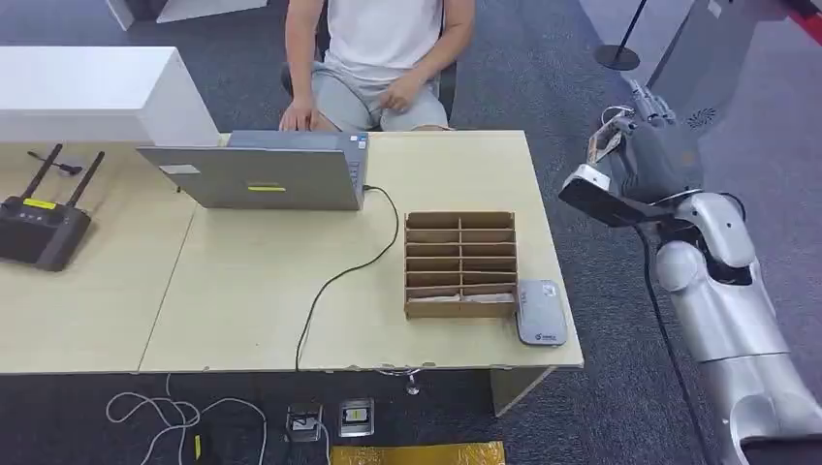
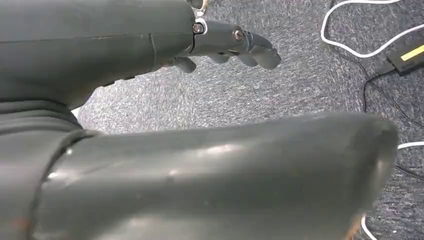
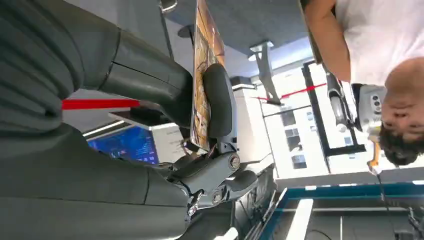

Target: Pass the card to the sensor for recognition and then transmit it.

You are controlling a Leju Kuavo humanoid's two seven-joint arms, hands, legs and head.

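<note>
My right hand [image 1: 648, 145] pinches the card [image 1: 606, 145], raised beside the surface [image 1: 242, 291]; the sensor [image 1: 541, 312] is below-left.

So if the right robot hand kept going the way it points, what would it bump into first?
Probably nothing soon. The right robot hand, pinching the card, points up and away beside the table, toward open carpet. Depth is hard to judge.

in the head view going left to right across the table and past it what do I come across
Black router → laptop → cardboard organizer → grey sensor → right hand, off the table edge, holding the card.
</note>
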